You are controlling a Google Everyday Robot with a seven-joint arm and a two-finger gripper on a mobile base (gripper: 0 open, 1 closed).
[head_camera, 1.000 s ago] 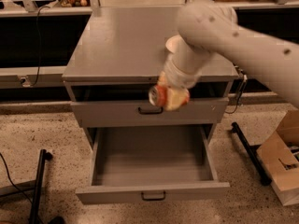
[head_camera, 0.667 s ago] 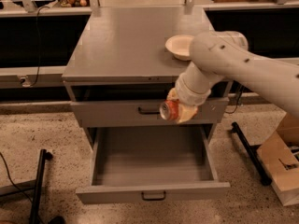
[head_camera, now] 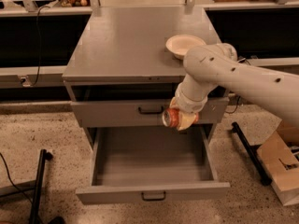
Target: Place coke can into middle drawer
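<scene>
My gripper (head_camera: 181,119) is shut on the coke can (head_camera: 171,117), a small red-orange can held on its side with a silver end facing left. It hangs in front of the closed upper drawer front (head_camera: 117,112), just above the right rear part of the open middle drawer (head_camera: 154,163). That drawer is pulled out, with a bare grey floor and a small black bar handle (head_camera: 153,197) on its front. My white arm (head_camera: 243,80) reaches in from the right.
A cream-white bowl (head_camera: 184,45) sits on the right of the grey cabinet top (head_camera: 126,41). A cardboard box (head_camera: 282,167) and a black bar (head_camera: 247,150) lie on the floor at right. A black stand (head_camera: 39,183) is at lower left.
My arm has swung lower and to the right, carrying the can down in front of the upper drawer front. The bowl, mostly hidden a second ago, now shows on the cabinet top.
</scene>
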